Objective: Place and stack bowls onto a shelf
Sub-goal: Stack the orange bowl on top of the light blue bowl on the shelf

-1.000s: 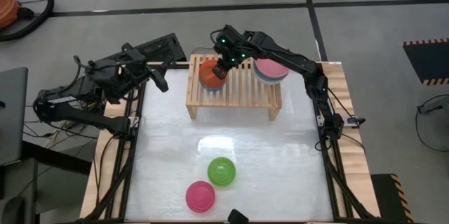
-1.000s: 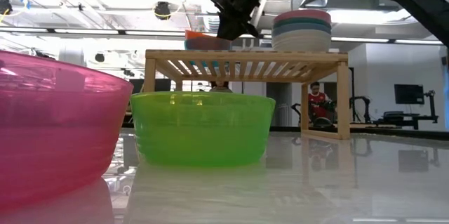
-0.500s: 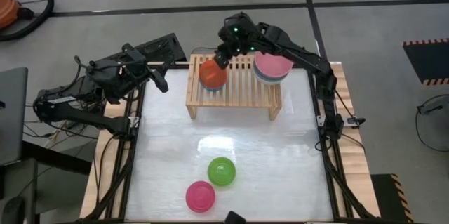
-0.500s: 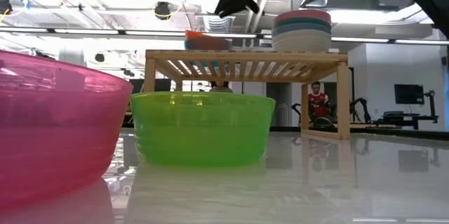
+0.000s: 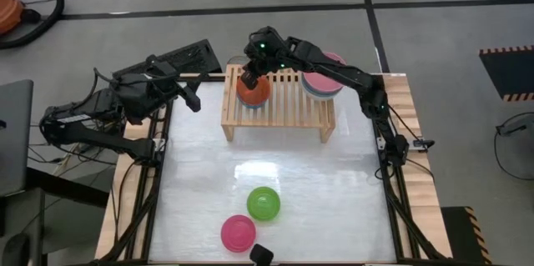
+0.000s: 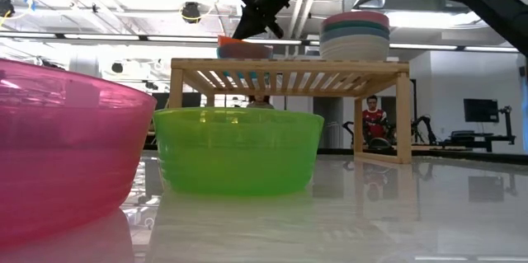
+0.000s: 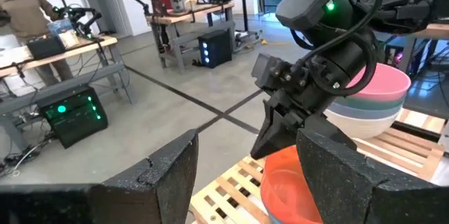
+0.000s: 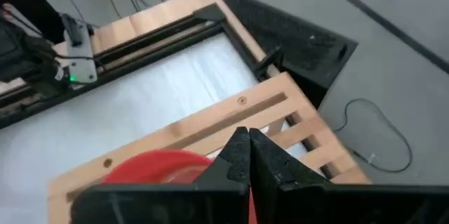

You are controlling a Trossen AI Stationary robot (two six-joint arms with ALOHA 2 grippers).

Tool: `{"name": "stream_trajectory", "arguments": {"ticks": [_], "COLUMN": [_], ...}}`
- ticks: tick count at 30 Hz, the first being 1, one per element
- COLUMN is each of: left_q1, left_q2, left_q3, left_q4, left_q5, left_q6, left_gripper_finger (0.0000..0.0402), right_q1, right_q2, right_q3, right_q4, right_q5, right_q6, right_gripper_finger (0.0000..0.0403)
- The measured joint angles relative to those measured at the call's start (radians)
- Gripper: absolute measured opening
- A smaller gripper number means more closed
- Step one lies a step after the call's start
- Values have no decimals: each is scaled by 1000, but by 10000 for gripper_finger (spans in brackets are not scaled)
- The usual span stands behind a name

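The red-orange bowl (image 5: 253,92) (image 8: 154,168) sits on the left part of the light-wood shelf (image 5: 288,103). In the low view, a bluish bowl shows under the red-orange bowl (image 6: 245,44). A stack of larger bowls (image 5: 324,78) (image 6: 355,36), pale pink on top, stands on the shelf's right part. My right gripper (image 5: 249,72) (image 8: 245,147) is shut and slants down just over the red-orange bowl's left far rim (image 7: 295,182). My left gripper (image 5: 192,99) (image 7: 245,175) is open and waits above the table's far left corner. My right gripper's shut fingers (image 7: 277,136) slant down from the far right, close above the red-orange bowl's rim (image 6: 235,40). Whether they touch it, I cannot tell. The bowl rests upright on the shelf.
A lime green bowl (image 5: 264,203) (image 6: 239,152) and a magenta bowl (image 5: 238,233) (image 6: 66,147) stand on the table near its near edge. Between them and the shelf lies bare white table. The shelf's middle slats (image 5: 288,91) hold nothing.
My right gripper has risen from the red-orange bowl's right side. It then swung toward the table's left and came down again over the bowl's left far rim. The bowl has stayed in place on the shelf.
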Motion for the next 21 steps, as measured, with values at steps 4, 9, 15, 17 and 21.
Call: {"name": "stream_trajectory", "arguments": {"ticks": [4, 9, 15, 17, 21], "left_q1": [0, 0, 0, 0, 0], "left_q2": [0, 0, 0, 0, -1], "left_q3": [0, 0, 0, 0, 0], "left_q4": [3, 3, 3, 3, 4], "left_q5": [0, 0, -1, 0, -1], "left_q6": [0, 0, 1, 3, 15], "left_gripper_finger": [229, 229, 229, 229, 229], "right_q1": [-8, -16, 7, 13, 13], "right_q2": [13, 41, 44, 24, -80], "right_q3": [3, 0, 1, -1, 0], "right_q4": [24, 17, 31, 25, -20], "right_q5": [0, -1, 19, 50, 24], "right_q6": [6, 21, -11, -14, -6], "right_gripper_finger": [25, 28, 22, 32, 51]}}
